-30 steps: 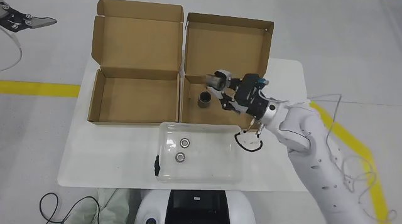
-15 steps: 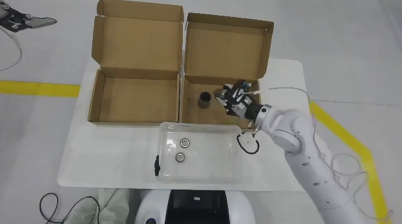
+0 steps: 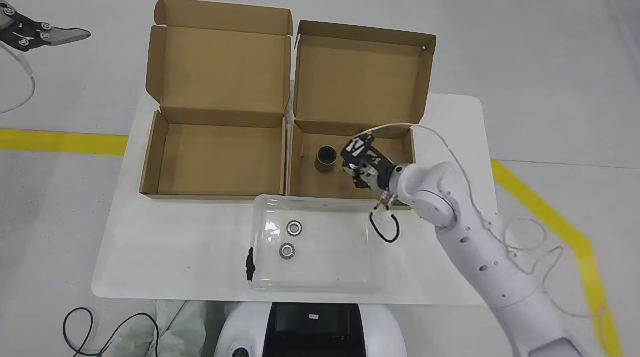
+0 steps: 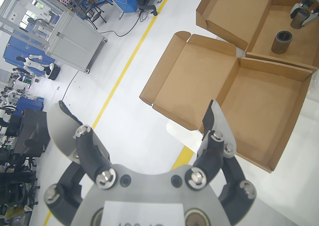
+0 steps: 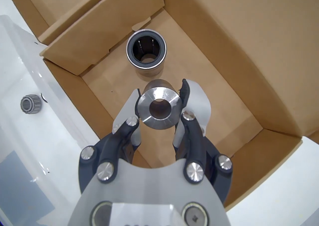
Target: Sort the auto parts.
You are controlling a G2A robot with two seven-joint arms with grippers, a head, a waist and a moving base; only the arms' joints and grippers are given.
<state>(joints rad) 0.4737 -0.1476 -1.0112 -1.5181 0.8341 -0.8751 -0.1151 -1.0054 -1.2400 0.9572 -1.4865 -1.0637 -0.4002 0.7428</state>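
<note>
Inside box point(image 5: 224, 25), right hand point(image 5: 160, 90) now lower.

The right claw point(image 3: 354, 153) has come down into the right-hand box point(image 3: 400, 77), near the middle of the frame in the top view. A second ago it was higher up, and its arm reached out more toward the right. The shiny metal tube point(image 5: 159, 108) it grips went down with it and is now just beside the dark tube point(image 3: 326, 159) standing in the box.
</note>
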